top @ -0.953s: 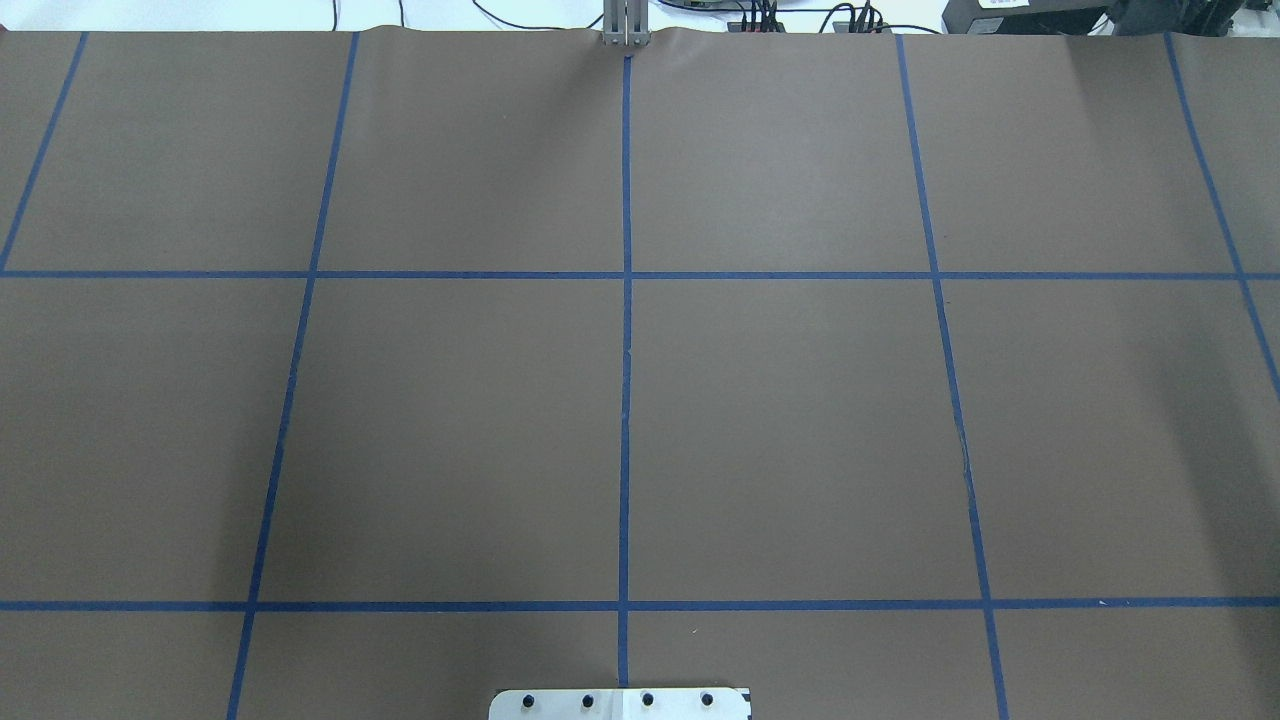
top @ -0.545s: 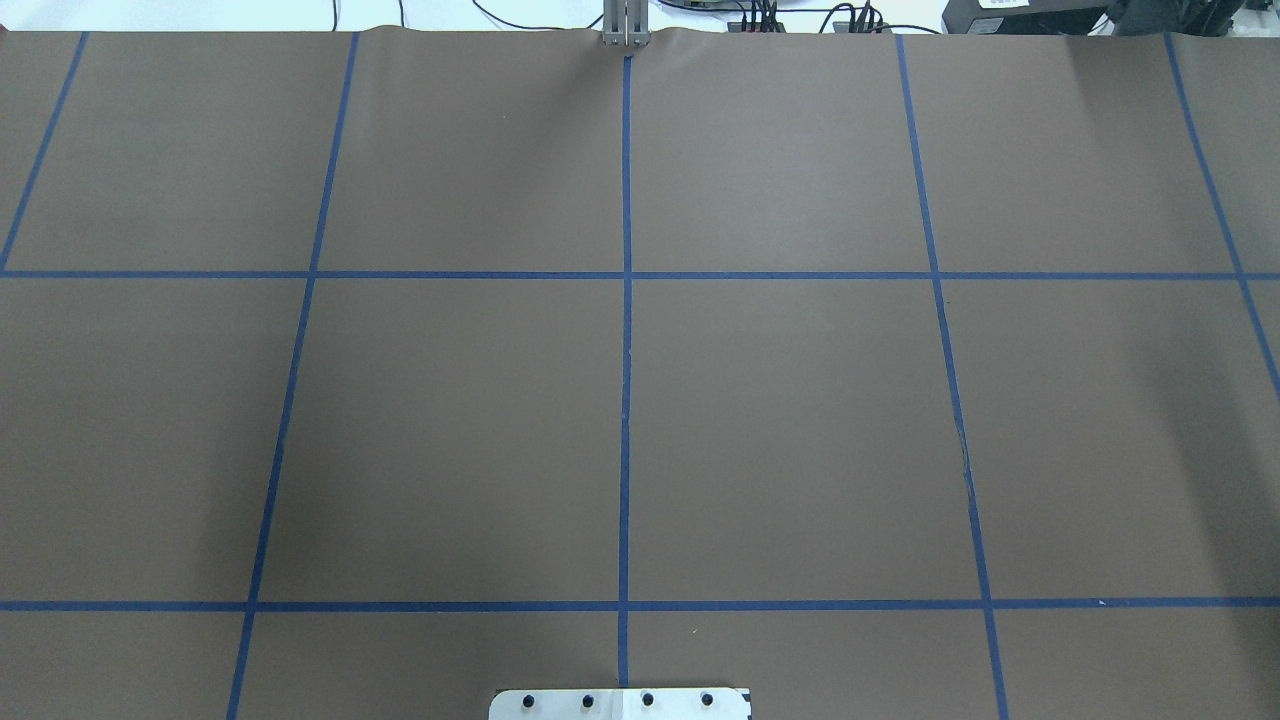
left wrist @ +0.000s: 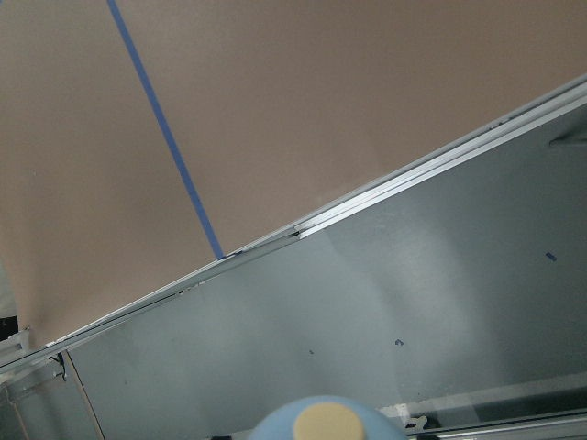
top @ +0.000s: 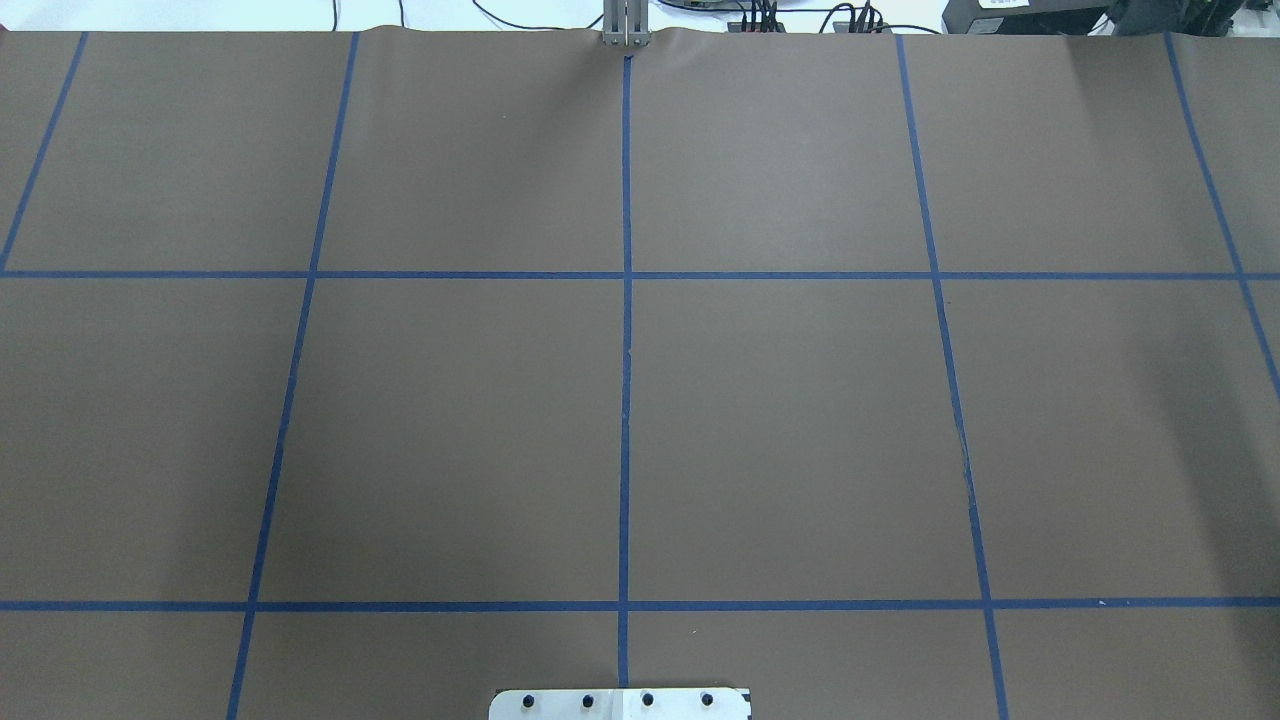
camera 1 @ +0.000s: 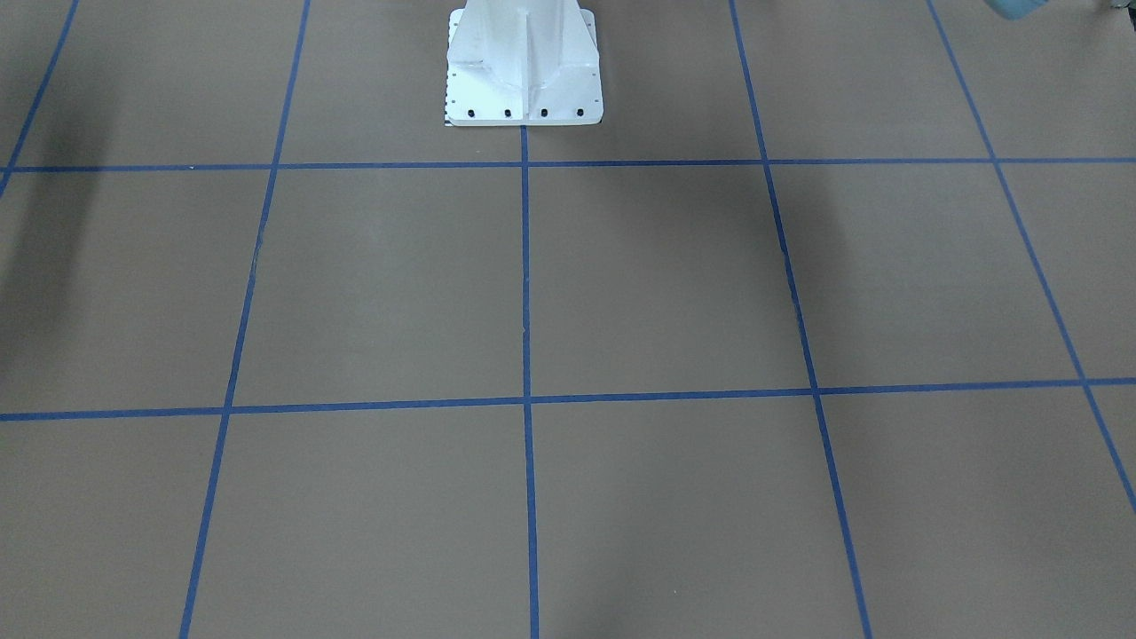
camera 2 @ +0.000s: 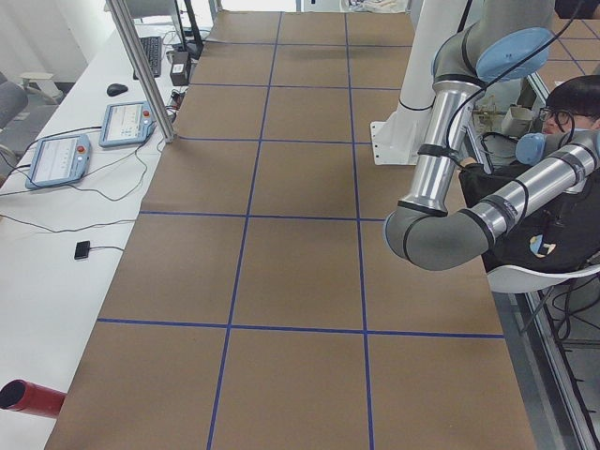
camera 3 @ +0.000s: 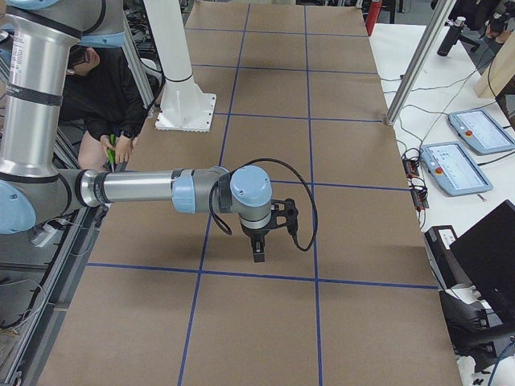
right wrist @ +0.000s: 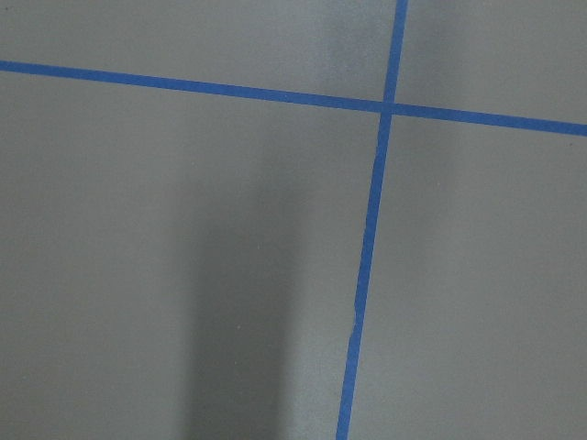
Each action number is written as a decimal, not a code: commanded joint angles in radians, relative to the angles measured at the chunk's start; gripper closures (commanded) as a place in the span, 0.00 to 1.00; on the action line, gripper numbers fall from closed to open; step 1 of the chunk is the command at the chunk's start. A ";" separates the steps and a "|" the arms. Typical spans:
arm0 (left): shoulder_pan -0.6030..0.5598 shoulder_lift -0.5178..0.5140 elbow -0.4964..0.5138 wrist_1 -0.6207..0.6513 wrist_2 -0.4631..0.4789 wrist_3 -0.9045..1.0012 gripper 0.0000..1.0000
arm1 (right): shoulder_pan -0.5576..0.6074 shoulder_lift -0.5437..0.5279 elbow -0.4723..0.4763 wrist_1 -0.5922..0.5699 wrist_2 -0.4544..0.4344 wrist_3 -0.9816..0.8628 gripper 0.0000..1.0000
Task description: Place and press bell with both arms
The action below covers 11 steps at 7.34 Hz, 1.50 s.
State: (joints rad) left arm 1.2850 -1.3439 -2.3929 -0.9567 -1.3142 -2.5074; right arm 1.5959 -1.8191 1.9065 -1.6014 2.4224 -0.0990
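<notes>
The bell (left wrist: 321,422) shows at the bottom edge of the left wrist view, a light-blue dome with a cream button, seen from above over the floor past the table's edge. No fingers show around it. In the exterior left view my left arm (camera 2: 441,234) bends off the table's robot side, and its gripper shows dark against black clothes. My right gripper (camera 3: 257,251) shows only in the exterior right view. It points down well above the brown table, and it is open. The right wrist view shows only tape lines.
The brown table cover (top: 780,430) carries a blue tape grid. The white pedestal (camera 1: 524,71) stands at the robot's side. A seated person (camera 2: 562,122) is beside my left arm. Teach pendants (camera 2: 84,141) and cables lie along the far side.
</notes>
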 commanded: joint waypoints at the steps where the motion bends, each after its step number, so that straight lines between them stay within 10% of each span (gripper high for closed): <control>1: -0.163 -0.035 -0.009 0.000 0.000 0.099 1.00 | -0.001 0.001 -0.003 0.000 -0.002 -0.001 0.00; 11: -0.779 -0.234 -0.157 0.036 -0.007 0.536 1.00 | -0.001 0.006 -0.006 0.000 0.000 0.001 0.00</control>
State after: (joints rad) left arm 0.6309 -1.5388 -2.5485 -0.9204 -1.3182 -2.0597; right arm 1.5954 -1.8136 1.8997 -1.6015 2.4198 -0.0988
